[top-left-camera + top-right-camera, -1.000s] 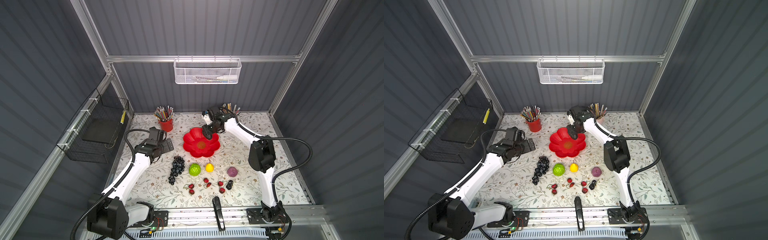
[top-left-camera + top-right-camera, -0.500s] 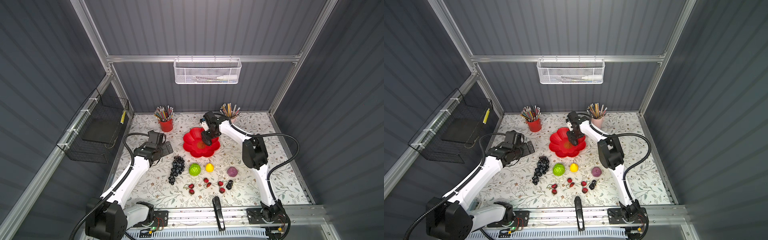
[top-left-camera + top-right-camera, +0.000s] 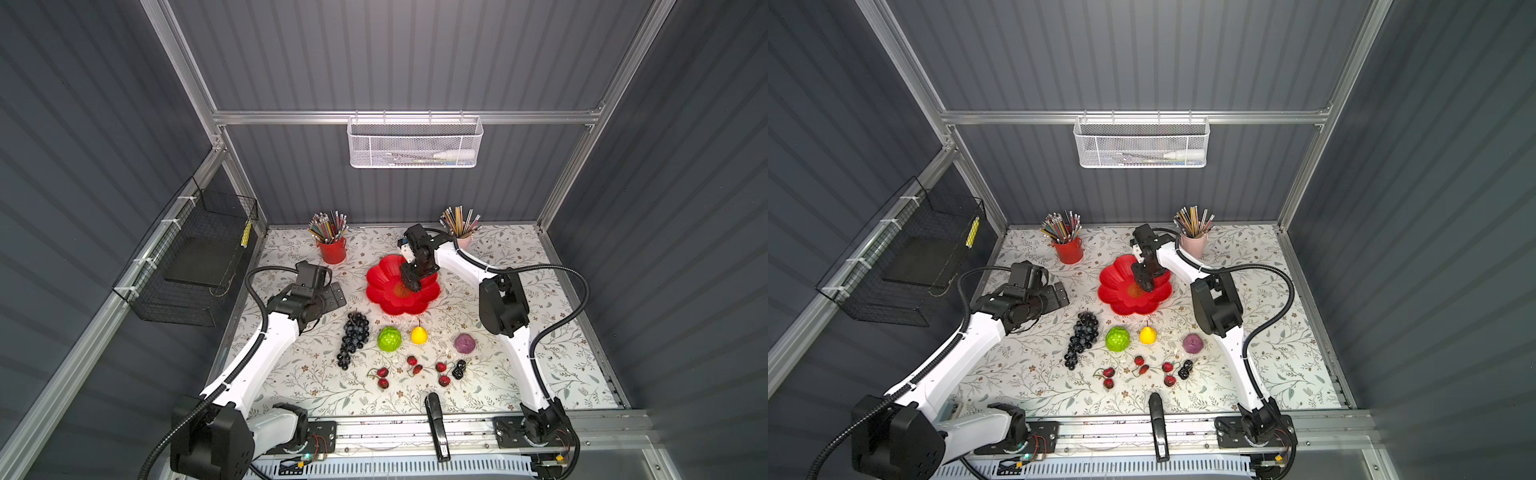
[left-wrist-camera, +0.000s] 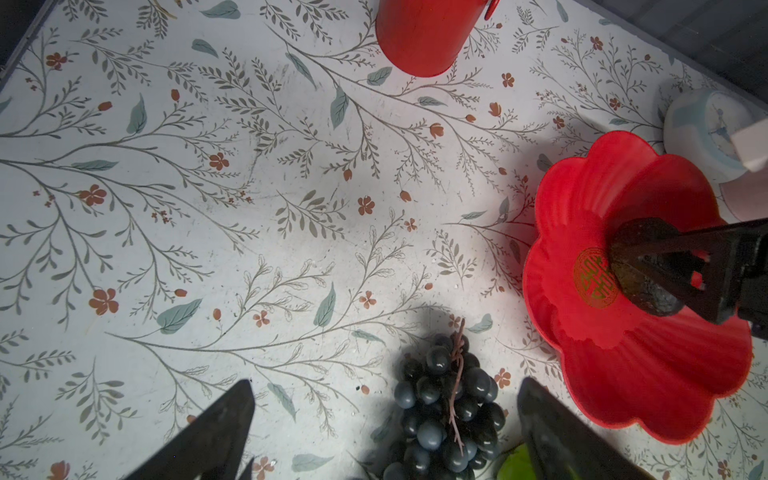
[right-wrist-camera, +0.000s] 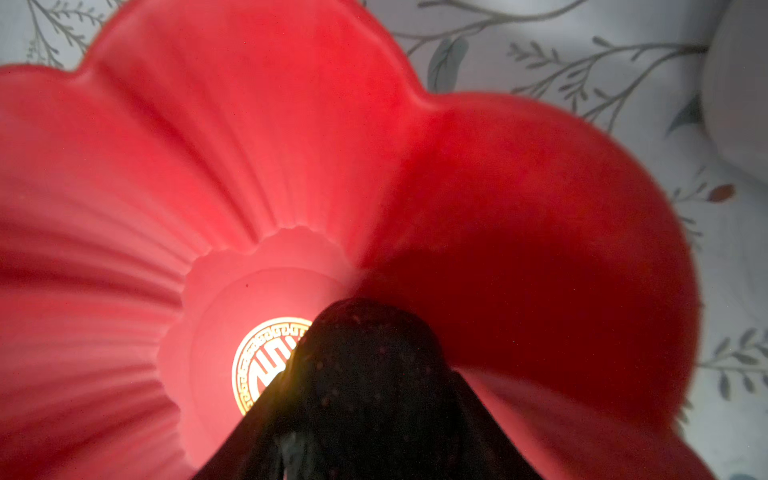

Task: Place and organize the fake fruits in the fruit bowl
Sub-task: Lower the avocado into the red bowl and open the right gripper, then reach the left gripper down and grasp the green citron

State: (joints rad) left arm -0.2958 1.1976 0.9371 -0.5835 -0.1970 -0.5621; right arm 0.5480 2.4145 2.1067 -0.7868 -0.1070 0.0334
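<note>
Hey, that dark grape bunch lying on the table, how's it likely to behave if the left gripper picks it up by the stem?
The grape bunch would probably dangle and sway: it is many small beads strung along one thin stem. Lying long and flat, it seems unlikely to roll. The glossy beads look slippery, so a pinch on the rough stem by the open left gripper may hold better.

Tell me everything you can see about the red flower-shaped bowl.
The fruit bowl is a glossy red, shallow dish that looks plastic, with a scalloped petal rim, ribbed inner walls and a gold round emblem at its centre. It sits upright on the floral table, behind the row of fruits. The right claw reaches inside, gripping a dark avocado over the emblem.
</note>
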